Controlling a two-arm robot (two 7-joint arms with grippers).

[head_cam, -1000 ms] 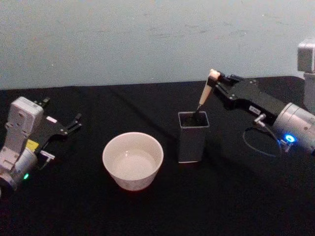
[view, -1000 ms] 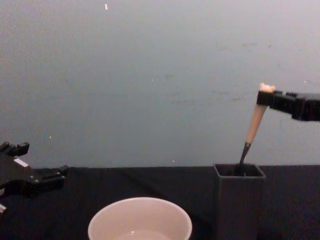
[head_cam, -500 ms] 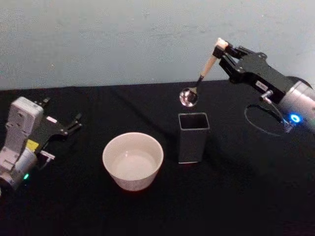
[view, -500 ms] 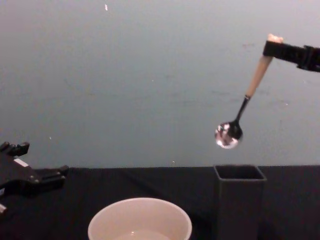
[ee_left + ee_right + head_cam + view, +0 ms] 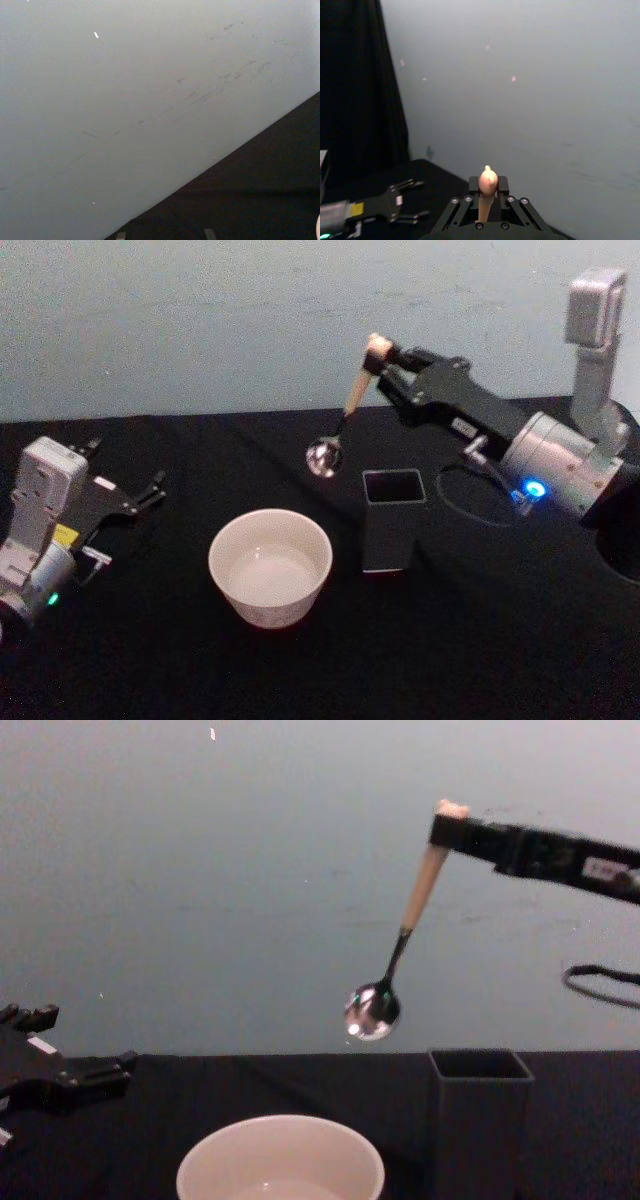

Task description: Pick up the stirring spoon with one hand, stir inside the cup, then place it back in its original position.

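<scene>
A black-draped table (image 5: 480, 640) carries a wide cream-white round cup (image 5: 262, 612) nearest the robot, and just to its right a tall dark grey square holder (image 5: 390, 535). At the left, the left tool (image 5: 125, 468) sits low with its fingers spread and nothing between them. The bear-topped metal stirring spoon (image 5: 351, 398) hangs tilted in the air, bowl lowest, near the cup's right rim. The right tool (image 5: 383, 360) is clamped on its handle top. Behind is a plain pale grey wall (image 5: 200, 320).

Shiny metal stirring spoon (image 5: 323, 456) bowl
</scene>
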